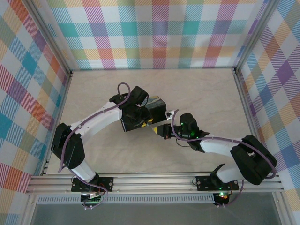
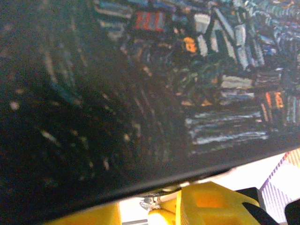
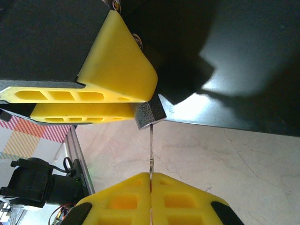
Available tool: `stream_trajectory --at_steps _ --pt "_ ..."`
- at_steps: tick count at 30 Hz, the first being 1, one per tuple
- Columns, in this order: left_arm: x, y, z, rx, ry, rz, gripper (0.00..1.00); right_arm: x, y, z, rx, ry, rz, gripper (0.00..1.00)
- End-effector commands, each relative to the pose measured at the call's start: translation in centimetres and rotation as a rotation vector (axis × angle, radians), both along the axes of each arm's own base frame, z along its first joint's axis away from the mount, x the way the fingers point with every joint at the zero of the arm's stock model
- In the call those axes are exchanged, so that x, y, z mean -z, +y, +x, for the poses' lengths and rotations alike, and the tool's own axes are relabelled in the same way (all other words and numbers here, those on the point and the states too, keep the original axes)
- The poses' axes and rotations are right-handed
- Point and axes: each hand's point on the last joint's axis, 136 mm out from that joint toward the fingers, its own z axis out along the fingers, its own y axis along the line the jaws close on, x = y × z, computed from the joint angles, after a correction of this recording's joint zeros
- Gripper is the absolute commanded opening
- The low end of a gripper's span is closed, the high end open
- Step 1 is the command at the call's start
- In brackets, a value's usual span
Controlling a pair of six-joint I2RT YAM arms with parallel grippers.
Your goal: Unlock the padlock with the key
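Beside the edge of the black box (image 3: 243,56), in the right wrist view, I saw the padlock (image 3: 150,114) clamped at the tips of the left end effector (image 3: 143,101). The right end effector (image 3: 151,177) was closed on the key (image 3: 151,145). Its thin blade reached the padlock, above the counter (image 3: 234,159).

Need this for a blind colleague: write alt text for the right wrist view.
The right gripper pinches a thin key whose tip meets a small padlock held by the left gripper beside a black box, above a marble table.
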Motion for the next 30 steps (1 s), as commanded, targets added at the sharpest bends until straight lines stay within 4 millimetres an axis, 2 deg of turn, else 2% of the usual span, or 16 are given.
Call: stream_trajectory --at_steps 1,6,19,30 --pt "-2.3 -0.1 0.0 -0.013 -0.030 -0.079 0.13 -1.8 0.6 0.1 -0.021 -0.073 0.050 0.07" --pt "-2.4 -0.4 -0.3 -0.002 -0.019 -0.104 0.13 -2.0 0.7 0.1 -0.024 -0.102 0.071 0.07" --pt "-3.5 -0.9 -0.8 0.025 -0.008 -0.161 0.12 -4.0 1.4 0.1 -0.069 -0.225 0.143 0.07" --pt "-4.1 -0.3 -1.4 0.059 -0.008 -0.171 0.11 -5.0 1.4 0.0 -0.102 -0.358 0.114 0.08"
